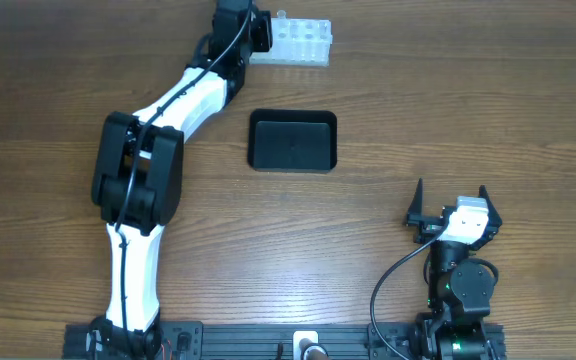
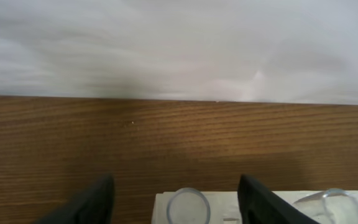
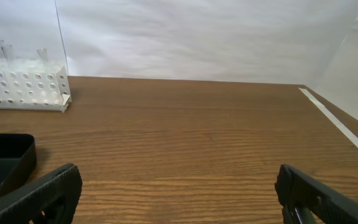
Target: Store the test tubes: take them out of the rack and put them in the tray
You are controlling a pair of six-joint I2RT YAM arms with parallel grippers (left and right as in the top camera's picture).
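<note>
The rack (image 1: 301, 45) is set at the desk's far edge, near its middle, and the black tray (image 1: 293, 141) lies just in front of it, around the desk's centre. The left gripper (image 2: 176, 200) is held over the rack's end toward the desk's left edge, fingers apart, with 1 test tube (image 2: 188, 206) seen between them. For a clean pick, the fingers should be lowered straight around that tube and closed gently below its rim, and the tube drawn out vertically so the rack is not dragged. The right gripper (image 1: 451, 203) is parked with its fingers spread wide over the desk's right side.
</note>
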